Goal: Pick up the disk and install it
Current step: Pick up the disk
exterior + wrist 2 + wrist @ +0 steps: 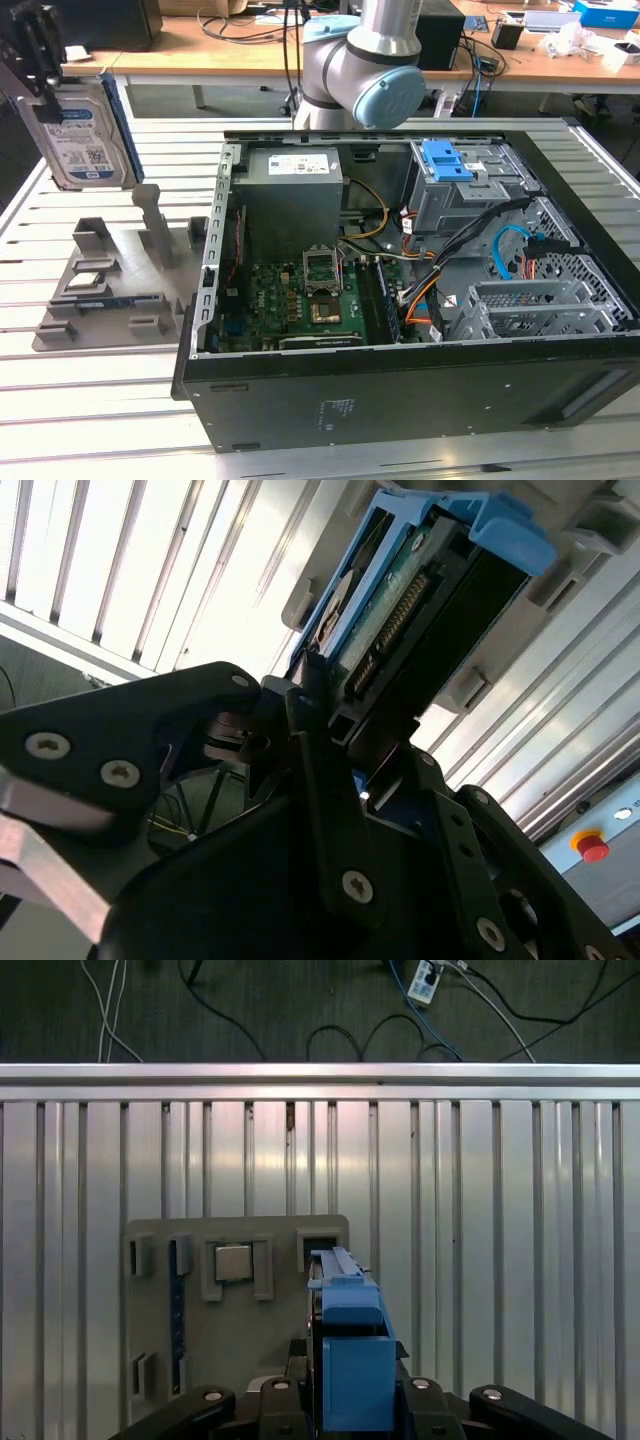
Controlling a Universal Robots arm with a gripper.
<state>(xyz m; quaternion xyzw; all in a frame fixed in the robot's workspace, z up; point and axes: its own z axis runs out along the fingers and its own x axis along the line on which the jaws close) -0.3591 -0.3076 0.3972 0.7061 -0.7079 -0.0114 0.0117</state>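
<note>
Exterior view: one slatted metal desk (pixel 100 400) carries one open black computer case (pixel 400 400), lying on its side, and one grey fixture plate (pixel 110 290) just beside it at the exterior view's left. One arm (pixel 370 60) stands at the far side of the case. Inside the case, counted: one grey power-supply box (pixel 290 190), one green motherboard (pixel 300 300), one blue latch (pixel 447 160) on the drive cage. One disk (pixel 80 130) in its blue carrier hangs upright above the fixture plate, well apart from the case, label toward the camera. Gripper (pixel 35 55) pinches the disk's upper end. In the second wrist view the black fingers (pixel 315 770) clamp the disk (pixel 400 610) near its connector edge. In the first wrist view the disk (pixel 350 1360) sits over the plate (pixel 250 1350), which holds one square chip (pixel 233 1262) and one narrow blue strip (pixel 177 1300).
</note>
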